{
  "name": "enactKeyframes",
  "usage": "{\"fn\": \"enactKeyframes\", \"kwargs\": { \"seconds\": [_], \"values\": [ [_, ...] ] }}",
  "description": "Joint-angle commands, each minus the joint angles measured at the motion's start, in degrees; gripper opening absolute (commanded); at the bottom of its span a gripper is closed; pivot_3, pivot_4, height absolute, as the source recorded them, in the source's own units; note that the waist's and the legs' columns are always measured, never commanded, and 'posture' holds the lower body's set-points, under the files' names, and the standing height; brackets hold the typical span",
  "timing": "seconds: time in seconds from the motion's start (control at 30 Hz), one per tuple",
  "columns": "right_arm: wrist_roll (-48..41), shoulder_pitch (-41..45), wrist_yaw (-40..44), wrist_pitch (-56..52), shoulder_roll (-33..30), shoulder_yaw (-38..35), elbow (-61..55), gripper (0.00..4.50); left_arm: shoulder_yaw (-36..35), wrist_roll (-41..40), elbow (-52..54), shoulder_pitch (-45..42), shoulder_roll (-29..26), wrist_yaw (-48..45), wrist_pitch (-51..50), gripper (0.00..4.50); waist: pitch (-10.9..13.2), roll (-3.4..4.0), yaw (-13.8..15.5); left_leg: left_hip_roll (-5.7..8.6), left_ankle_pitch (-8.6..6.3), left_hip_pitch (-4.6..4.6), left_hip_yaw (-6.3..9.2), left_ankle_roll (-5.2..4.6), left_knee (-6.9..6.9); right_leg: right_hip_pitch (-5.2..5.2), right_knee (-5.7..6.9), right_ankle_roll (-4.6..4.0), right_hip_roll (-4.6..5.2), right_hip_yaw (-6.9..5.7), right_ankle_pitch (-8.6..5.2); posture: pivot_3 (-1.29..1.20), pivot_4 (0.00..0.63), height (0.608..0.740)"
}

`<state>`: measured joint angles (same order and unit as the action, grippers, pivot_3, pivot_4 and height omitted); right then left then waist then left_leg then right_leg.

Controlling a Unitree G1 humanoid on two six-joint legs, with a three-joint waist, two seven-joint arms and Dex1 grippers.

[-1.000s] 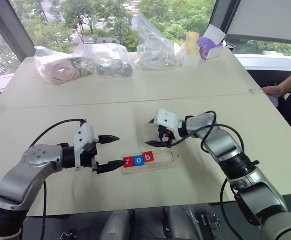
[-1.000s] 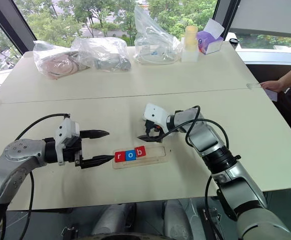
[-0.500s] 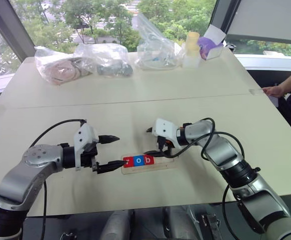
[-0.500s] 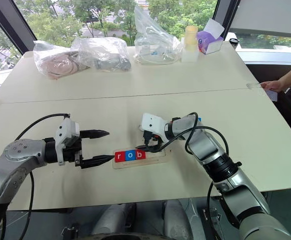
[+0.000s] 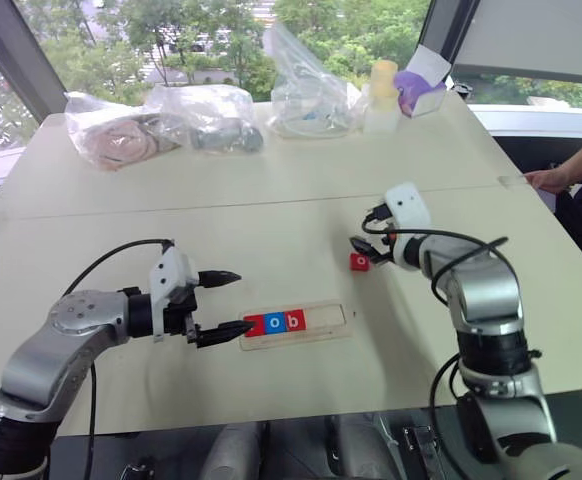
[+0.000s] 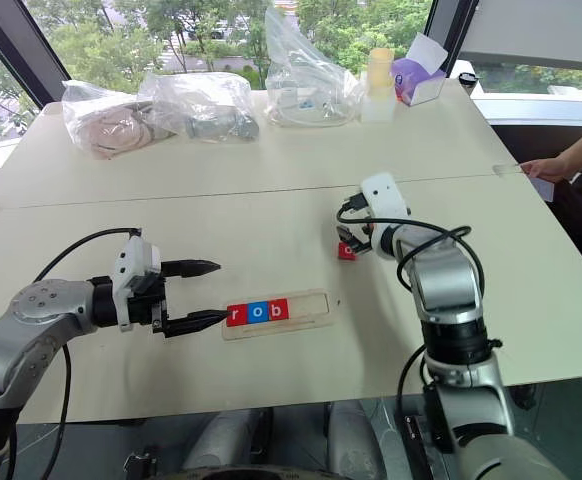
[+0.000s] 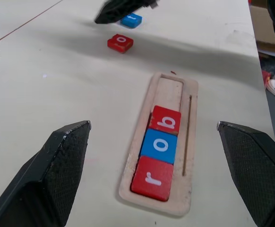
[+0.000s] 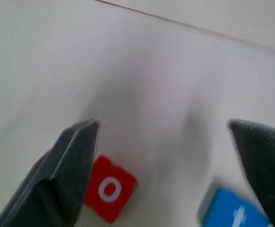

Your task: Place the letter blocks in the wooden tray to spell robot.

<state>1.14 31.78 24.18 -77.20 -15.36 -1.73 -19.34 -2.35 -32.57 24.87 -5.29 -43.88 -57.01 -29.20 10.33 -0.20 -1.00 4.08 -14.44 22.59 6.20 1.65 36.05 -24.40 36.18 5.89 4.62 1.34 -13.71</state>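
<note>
The wooden tray (image 5: 327, 321) lies near the table's front, holding a red r (image 7: 151, 178), a blue o (image 7: 160, 144) and a red b (image 7: 166, 119) from its left end; its right part is bare. A loose red o block (image 5: 360, 261) and a blue t block (image 7: 131, 20) lie on the table behind and to the right of the tray. My right gripper (image 5: 367, 250) hovers open over these two, with the red o (image 8: 110, 188) by one finger and the blue t (image 8: 234, 213) by the other. My left gripper (image 5: 237, 302) stands open at the tray's left end, holding nothing.
Several clear plastic bags (image 5: 206, 115) with items, a yellow container (image 5: 384, 85) and a purple box (image 5: 418, 90) line the far table edge. A person's hand (image 5: 548, 181) rests at the right edge. A seam (image 5: 221, 208) crosses the tabletop.
My right gripper has swung from the tray's b block to the right and back, turning its wrist, and now hangs over the loose red and blue blocks. The left arm stayed still.
</note>
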Motion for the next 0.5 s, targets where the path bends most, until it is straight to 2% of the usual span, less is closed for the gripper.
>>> {"fn": "enactKeyframes", "kwargs": {
  "seconds": [0.03, 0.27, 0.5],
  "values": [
    [-1.2, 0.2, -2.82, -6.13, 1.54, -1.09, -6.8, 4.45, 0.08, 0.48, 0.46, -0.73, 0.2, 0.0, 1.18, 4.5, 0.0, 0.01, 0.07, 0.01, 0.0, 0.0, -0.01, 0.0, 0.01, 0.0, 0.01, 0.0, 0.0, 0.0, 0.0, 0.0, 0.15, 0.74],
    [-2.13, 0.07, -7.19, -10.78, 4.69, -2.84, -7.49, 4.45, 0.45, 0.72, -0.02, -1.6, 0.31, -0.44, 1.13, 4.5, -0.01, 0.0, 0.12, 0.06, 0.01, 0.0, -0.02, 0.0, 0.1, 0.08, -0.02, 0.01, -0.06, -0.06, 0.0, 0.0, 0.15, 0.74],
    [-3.38, -0.04, -9.95, -8.42, 6.93, -1.89, -2.79, 4.45, 0.47, 0.85, 0.08, -1.82, 0.38, -0.04, 0.86, 4.5, -0.01, 0.0, -0.16, 0.05, 0.01, -0.02, -0.02, 0.0, 0.07, 0.07, -0.01, 0.01, -0.09, -0.05, 0.01, 0.0, 0.15, 0.74]
  ]
}}
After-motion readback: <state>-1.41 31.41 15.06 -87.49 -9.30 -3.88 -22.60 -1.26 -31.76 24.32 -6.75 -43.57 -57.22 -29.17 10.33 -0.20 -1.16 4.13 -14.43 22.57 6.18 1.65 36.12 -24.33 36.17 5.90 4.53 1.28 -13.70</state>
